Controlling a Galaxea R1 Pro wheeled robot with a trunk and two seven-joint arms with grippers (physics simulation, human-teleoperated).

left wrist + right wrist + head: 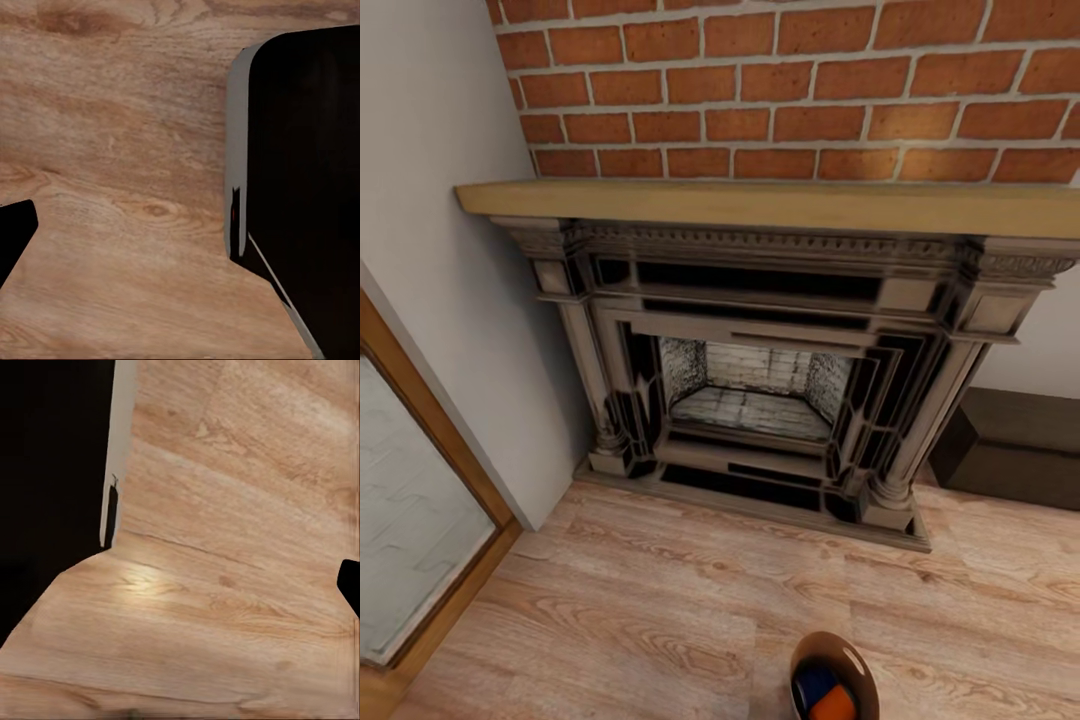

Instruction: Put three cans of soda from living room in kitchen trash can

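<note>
Left to right:

- Framed glass panel, wood-edged, set into the grey wall.
- Fireplace: dark carved surround, pale stone firebox, light wooden mantel under red brick. Living-room fixture; the robot faces it, apparently mid-transit.
- Wooden floor, plank grain; it fills both wrist views.
- Tash can, at the bottom edge of the head view, close against the robot and seen from above: brown inside, brown rim. Inside lie a dark blue can and an orange can touching it; a third can does not show. Probably the bin serves as carrier for the cans.
- Dark low block beside the fireplace.
- Pincers: neither shows in the head view. Each wrist view gives only black robot bodywork and one black fingertip beside floor, so nothing can be placed relative to either; whether the fingers stand apart or together, I cannot tell
</note>
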